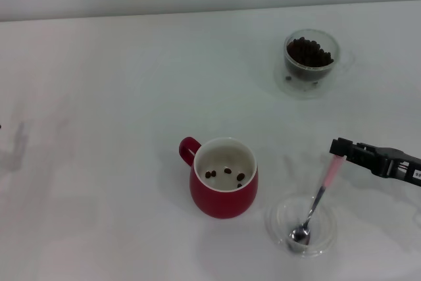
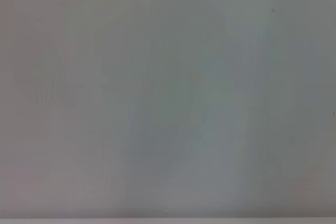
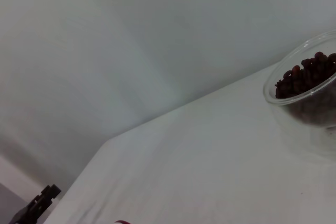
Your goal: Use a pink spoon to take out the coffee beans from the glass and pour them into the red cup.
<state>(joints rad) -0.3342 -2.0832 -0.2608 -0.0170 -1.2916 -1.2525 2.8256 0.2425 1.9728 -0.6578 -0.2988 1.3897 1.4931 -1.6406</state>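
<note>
Currently the right gripper reaches in from the robot's right side, low over the bench. Its jaws are closed on the pale pink handle end of the pink spoon. From the jaws the spoon slopes down and toward the robot. Its metal bowl rests inside a shallow clear dish, which sits nearer the robot than the jaws and to their left. The spoon bowl appears to carry no beans.

The red cup stands upright on the bench to the left of the jaws, near the dish but apart from it. Its loop handle points away from the jaws. A few coffee beans lie on its cream-white floor.

The glass stands well beyond the jaws, toward the far edge of the bench and slightly left of them. It is upright and holds the main heap of coffee beans, filled close to the rim. In the right wrist view the glass shows at the frame edge with the coffee beans heaped inside it.

The left gripper does not appear in the head view. The left wrist view shows only a plain pale surface.
</note>
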